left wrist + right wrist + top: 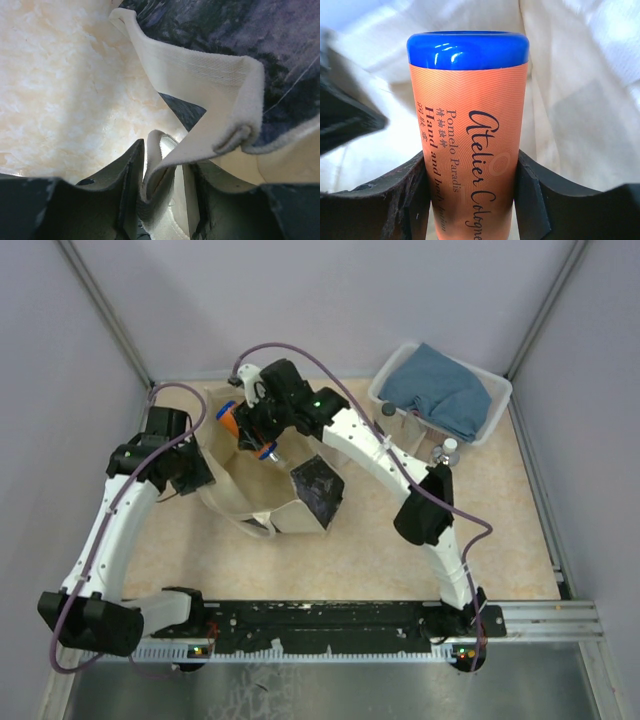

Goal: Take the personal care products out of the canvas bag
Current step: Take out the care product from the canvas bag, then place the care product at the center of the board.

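Orange blue-capped bottle [470, 110], likely light, rigid and slick, sits clamped mid-body in right end effector [470, 172], while left end effector [162, 175] pinches a rim fold of the limp bag [200, 80].

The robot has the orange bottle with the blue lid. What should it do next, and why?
Probably lift it a little higher and swing it sideways over the bare table. The right tool grips the orange bottle, but it hangs right over the canvas bag, whose rim the left tool pinches.
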